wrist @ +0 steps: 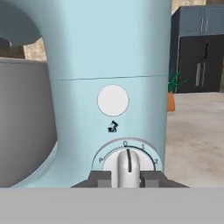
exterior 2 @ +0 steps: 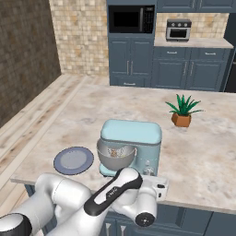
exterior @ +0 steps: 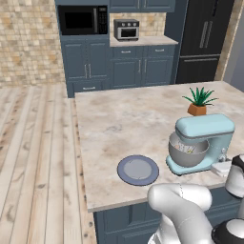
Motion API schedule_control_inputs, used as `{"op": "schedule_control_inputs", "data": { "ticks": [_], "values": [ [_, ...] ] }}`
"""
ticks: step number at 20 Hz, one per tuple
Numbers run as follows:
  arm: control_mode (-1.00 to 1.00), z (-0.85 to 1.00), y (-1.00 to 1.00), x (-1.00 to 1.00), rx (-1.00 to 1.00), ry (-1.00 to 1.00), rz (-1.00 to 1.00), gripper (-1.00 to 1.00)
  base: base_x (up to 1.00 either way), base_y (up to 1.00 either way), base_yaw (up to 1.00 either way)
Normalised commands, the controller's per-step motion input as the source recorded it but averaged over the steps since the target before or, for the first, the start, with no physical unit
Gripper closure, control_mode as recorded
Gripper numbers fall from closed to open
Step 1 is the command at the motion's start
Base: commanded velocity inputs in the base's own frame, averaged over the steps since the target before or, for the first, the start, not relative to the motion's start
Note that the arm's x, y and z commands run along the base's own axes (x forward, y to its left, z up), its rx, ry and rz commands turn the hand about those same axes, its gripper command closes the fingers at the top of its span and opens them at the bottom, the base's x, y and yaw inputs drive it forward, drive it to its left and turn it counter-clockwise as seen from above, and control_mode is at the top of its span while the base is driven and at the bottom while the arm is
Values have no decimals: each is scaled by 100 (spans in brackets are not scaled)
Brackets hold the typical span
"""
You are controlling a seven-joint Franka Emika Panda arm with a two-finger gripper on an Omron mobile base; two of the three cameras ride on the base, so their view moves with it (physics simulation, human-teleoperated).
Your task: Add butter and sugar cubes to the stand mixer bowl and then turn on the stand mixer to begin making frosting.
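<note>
Claw on the speed dial of the stand mixer

Claw [wrist: 127, 178] sits closed on the white dial [wrist: 128, 164], one tip each side of its ridge; a stiff, smooth knob, best pinched across that ridge. Stand mixer [wrist: 109, 83] looks heavy, steady on bench [exterior: 119, 119]. Bowl [exterior: 188, 153] sits under its head; plate [exterior: 138, 170] beside, plant [exterior: 199, 101] beyond.

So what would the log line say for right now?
hand: closed on speed dial | dial pointer: near 0 | stand mixer: not yet on | plate: bare
</note>
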Motion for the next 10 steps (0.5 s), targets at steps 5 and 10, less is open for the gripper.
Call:
{"op": "schedule_control_inputs", "data": {
  "ticks": [5,10],
  "values": [
    [-100,9,5,0,14,1,-4,100,0,0,0],
    [-100,8,10,0,20,0,-4,100,0,0,0]
  ]
}}
